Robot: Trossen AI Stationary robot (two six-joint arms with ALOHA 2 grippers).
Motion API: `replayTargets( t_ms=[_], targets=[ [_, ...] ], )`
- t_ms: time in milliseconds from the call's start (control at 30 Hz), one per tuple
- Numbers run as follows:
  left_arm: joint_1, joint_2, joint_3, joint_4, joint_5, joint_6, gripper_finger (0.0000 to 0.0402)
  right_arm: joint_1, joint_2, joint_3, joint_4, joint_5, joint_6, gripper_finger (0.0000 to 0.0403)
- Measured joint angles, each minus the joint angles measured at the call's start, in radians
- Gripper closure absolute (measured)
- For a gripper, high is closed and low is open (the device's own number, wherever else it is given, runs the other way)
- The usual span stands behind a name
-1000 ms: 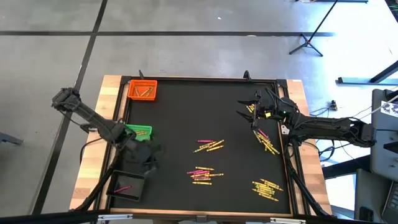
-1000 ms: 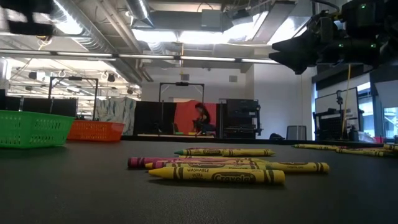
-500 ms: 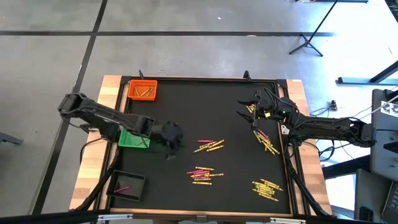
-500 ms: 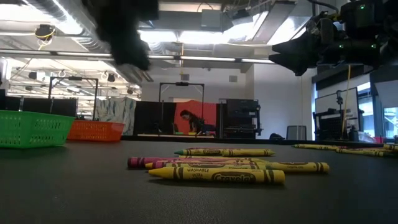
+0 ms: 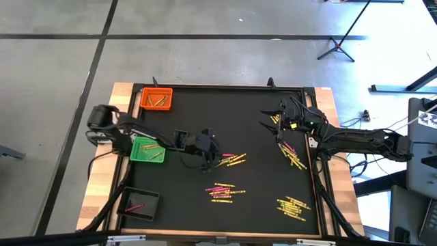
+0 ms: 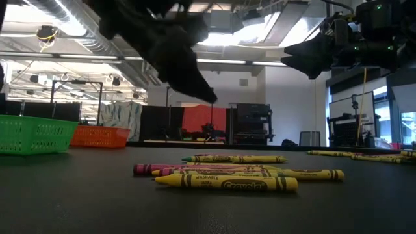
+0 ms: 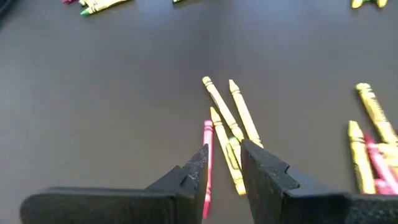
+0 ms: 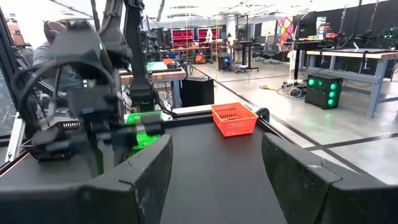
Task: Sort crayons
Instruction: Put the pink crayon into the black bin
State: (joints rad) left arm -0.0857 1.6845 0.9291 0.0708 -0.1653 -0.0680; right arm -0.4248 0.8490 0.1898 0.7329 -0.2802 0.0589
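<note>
Yellow and pink crayons lie flat in several loose clusters on the black mat: one at mid-table (image 5: 229,159), one nearer the front (image 5: 221,193), and others on the right (image 5: 292,154). My left gripper (image 5: 210,149) hovers just left of the mid-table cluster, slanting down. Its fingers stand a narrow gap apart with nothing between them (image 7: 224,148). Below it lie a pink crayon (image 7: 207,149) and yellow crayons (image 7: 231,115). My right gripper (image 5: 270,117) hangs open and still above the far right of the mat (image 8: 217,155).
An orange tray (image 5: 156,98) with a few crayons stands at the far left corner. A green tray (image 5: 148,150) sits at mid-left. A black tray (image 5: 140,203) with one pink crayon is at the near left. A raised frame (image 5: 218,87) borders the mat.
My left gripper has swung from over the black tray toward the table's right and slightly toward the far edge. It passed the green tray, sank, and rolled about its own axis. It now hangs beside the mid-table crayon cluster. The crayons have not moved.
</note>
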Motion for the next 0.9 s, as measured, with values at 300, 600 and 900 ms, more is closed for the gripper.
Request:
replayTargets(
  t_ms=[300, 600, 900],
  targets=[
    [0.069, 0.153, 0.000, 0.065, 0.122, 0.038, 0.0322, 0.000, 0.000, 0.000, -0.011, 0.000, 0.000, 0.0157],
    [0.098, 0.179, 0.000, 0.066, 0.182, 0.061, 0.0322, 0.000, 0.000, 0.000, -0.011, -0.001, 0.000, 0.0157],
    [0.098, 0.206, -0.005, 0.069, 0.185, 0.071, 0.0322, 0.000, 0.000, 0.000, -0.010, 0.000, 0.000, 0.0157]
  ],
)
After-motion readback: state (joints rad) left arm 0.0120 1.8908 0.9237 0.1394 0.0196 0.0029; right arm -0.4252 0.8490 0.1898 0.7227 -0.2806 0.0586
